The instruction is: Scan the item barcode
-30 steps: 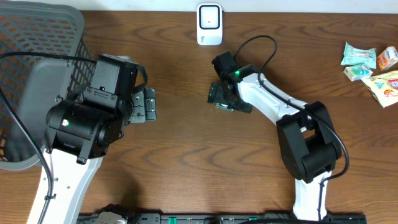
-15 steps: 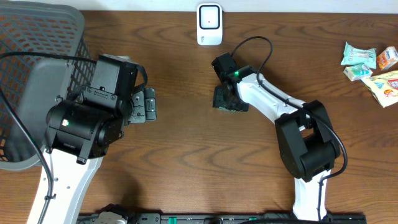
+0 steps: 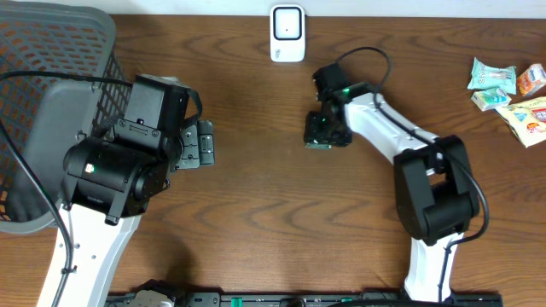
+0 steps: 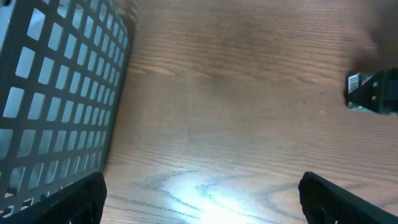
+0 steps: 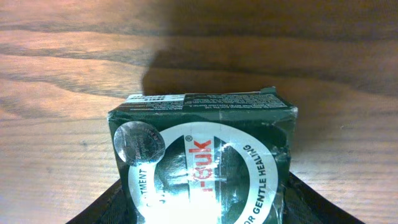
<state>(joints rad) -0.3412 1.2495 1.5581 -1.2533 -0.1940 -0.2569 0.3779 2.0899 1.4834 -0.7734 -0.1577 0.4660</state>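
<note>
It looks like a mock shop checkout set up on a wooden table (image 3: 256, 196). A white scanner (image 3: 287, 33) stands at 12 o'clock, a mesh basket (image 3: 51, 51) at 10 o'clock, and snack packets (image 3: 510, 89) at 2 o'clock.

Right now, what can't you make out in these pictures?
Right wrist view: the green box runs off the bottom edge, so its label is cut.
Left wrist view: the white patch on its end is too small and blurred to read.
Overhead: the right gripper covers the box; whether it grips cannot be told.
Overhead: the basket is cut by the left edge.
</note>
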